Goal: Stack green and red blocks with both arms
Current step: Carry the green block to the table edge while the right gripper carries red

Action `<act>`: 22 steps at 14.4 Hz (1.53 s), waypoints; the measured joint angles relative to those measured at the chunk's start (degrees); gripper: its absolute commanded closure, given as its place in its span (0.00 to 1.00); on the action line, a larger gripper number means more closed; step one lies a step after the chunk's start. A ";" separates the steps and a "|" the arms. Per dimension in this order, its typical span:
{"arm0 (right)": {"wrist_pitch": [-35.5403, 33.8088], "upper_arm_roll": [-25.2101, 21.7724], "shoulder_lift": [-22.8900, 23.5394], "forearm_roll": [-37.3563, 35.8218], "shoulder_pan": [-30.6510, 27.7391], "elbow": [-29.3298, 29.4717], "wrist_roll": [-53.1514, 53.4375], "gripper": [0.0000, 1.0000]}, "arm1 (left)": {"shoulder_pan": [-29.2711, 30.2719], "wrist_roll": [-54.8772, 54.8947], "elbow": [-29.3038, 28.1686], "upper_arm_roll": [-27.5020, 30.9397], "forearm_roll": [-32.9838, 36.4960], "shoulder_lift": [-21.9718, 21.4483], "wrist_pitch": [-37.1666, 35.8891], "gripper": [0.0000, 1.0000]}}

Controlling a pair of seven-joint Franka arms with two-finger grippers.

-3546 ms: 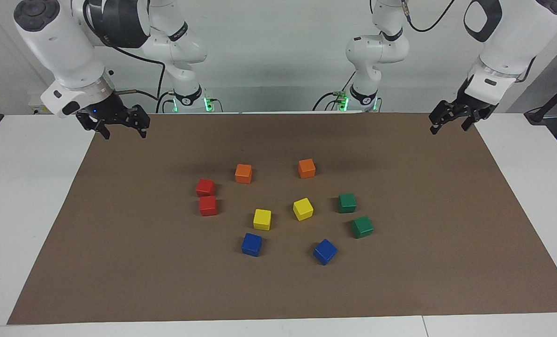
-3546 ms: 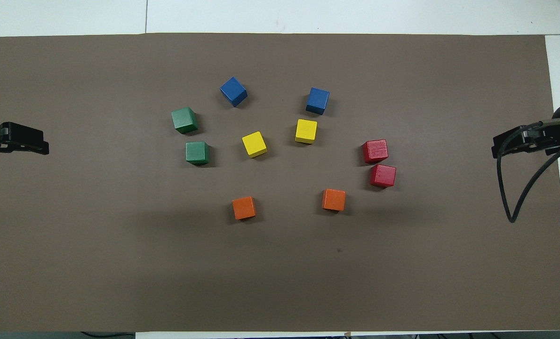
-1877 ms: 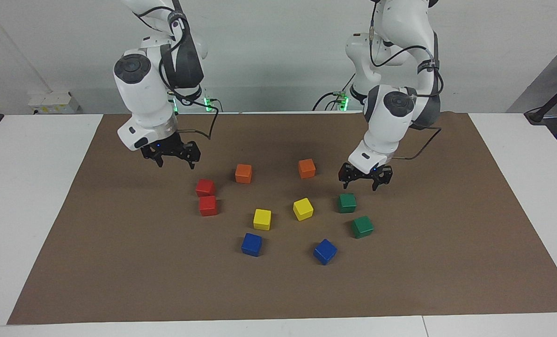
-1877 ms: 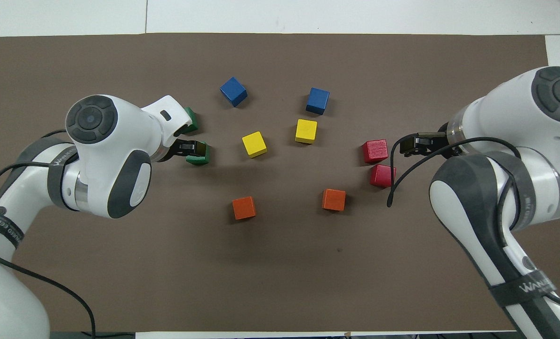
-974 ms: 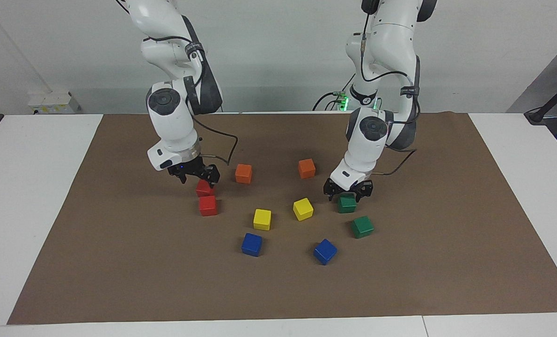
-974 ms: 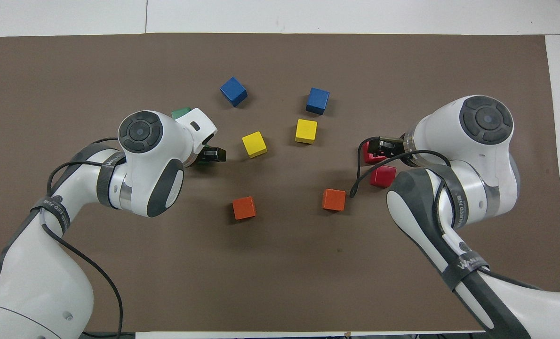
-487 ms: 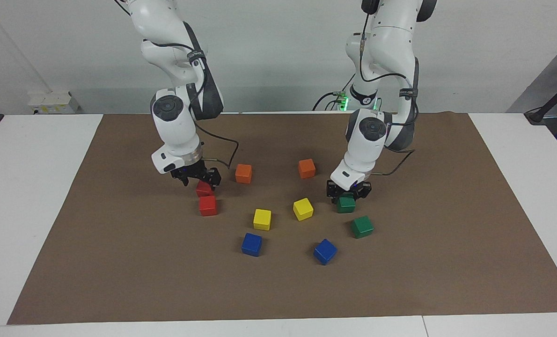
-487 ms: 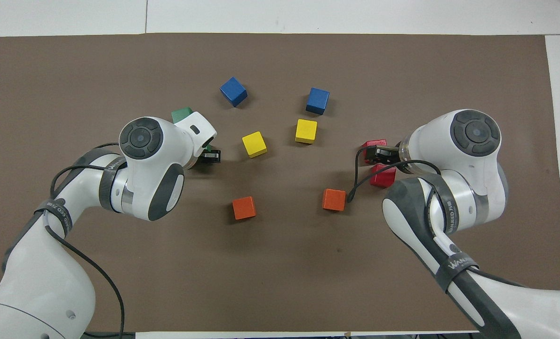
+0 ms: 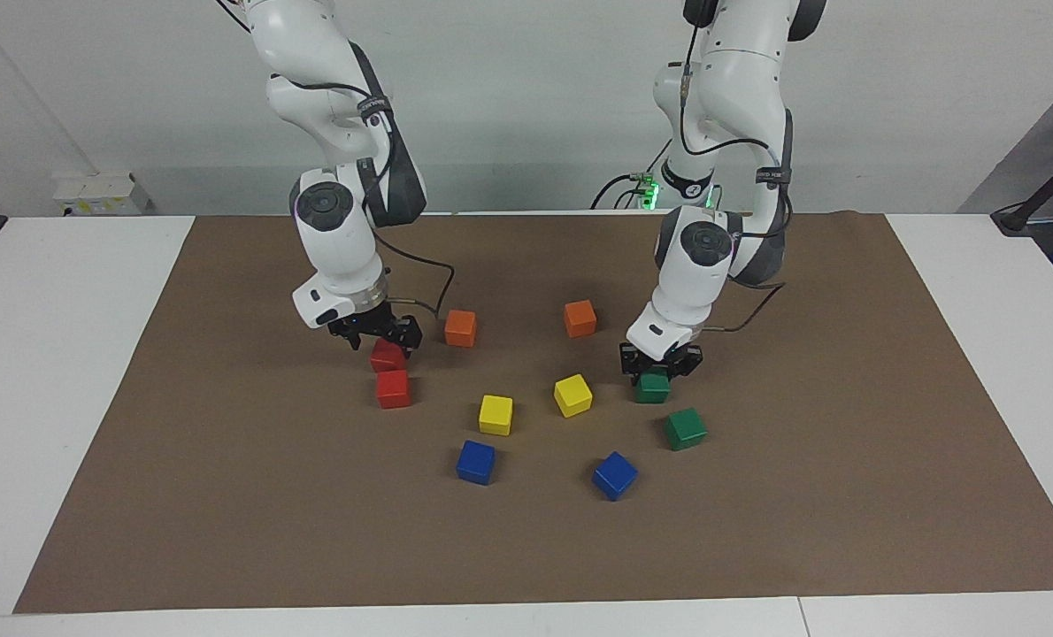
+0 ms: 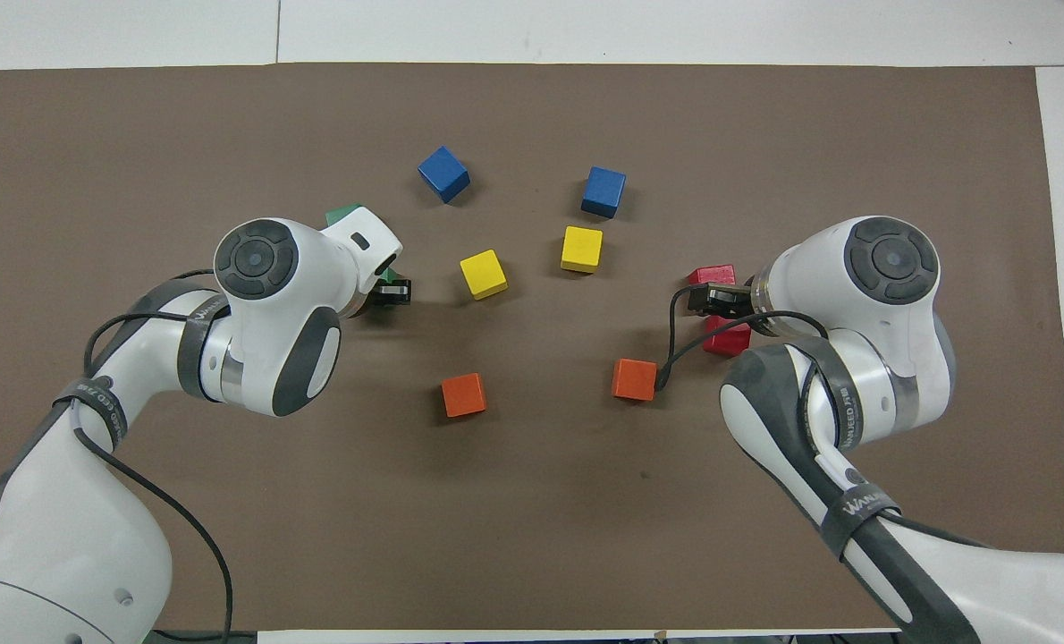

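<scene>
Two red blocks lie close together toward the right arm's end of the mat: one nearer the robots (image 9: 388, 356) (image 10: 727, 340) and one farther (image 9: 394, 389) (image 10: 713, 273). My right gripper (image 9: 383, 338) is open, low over the nearer red block. Two green blocks lie toward the left arm's end: one nearer (image 9: 653, 387) and one farther (image 9: 685, 428). My left gripper (image 9: 659, 364) is down and closed on the nearer green block, with a finger on each side of it. In the overhead view the left arm hides most of both green blocks.
On the brown mat (image 9: 226, 495) lie two orange blocks (image 9: 460, 327) (image 9: 580, 318) nearest the robots, two yellow blocks (image 9: 495, 414) (image 9: 572, 395) in the middle and two blue blocks (image 9: 475, 461) (image 9: 614, 475) farthest from them. White table surrounds the mat.
Both arms have swung in from the mat's ends and come down. The right gripper has come over the nearer red block and the left gripper has dropped around the nearer green block. No block has moved.
</scene>
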 measured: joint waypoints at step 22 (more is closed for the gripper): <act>-9.46 -0.54 1.35 0.00 -5.49 7.80 -16.29 1.00 | 35.03 35.35 -8.99 0.15 0.02 -7.66 0.01 1.00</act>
